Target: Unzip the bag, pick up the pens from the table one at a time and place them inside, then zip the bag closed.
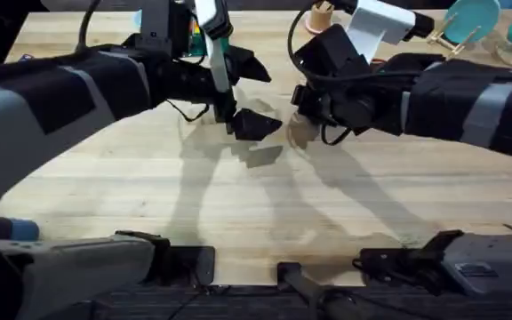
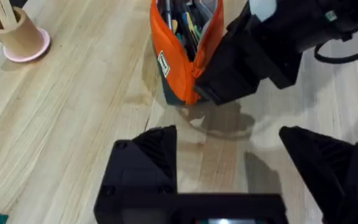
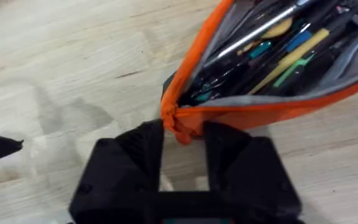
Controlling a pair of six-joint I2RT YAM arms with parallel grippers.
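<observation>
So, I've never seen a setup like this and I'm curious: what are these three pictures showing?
Two robot arms work at a wooden table. One picture looks down from above; the other two come from cameras on each arm's wrist. An orange pencil bag stands unzipped, with pens and other writing things inside. The right gripper is closing on the bag's end. The left gripper is open and holds nothing, a little way from the bag. A tan cup of pale sticks stands off to one side.

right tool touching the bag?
Touching. The right wrist view shows the right tool closing on the orange end of the open bag.
</observation>
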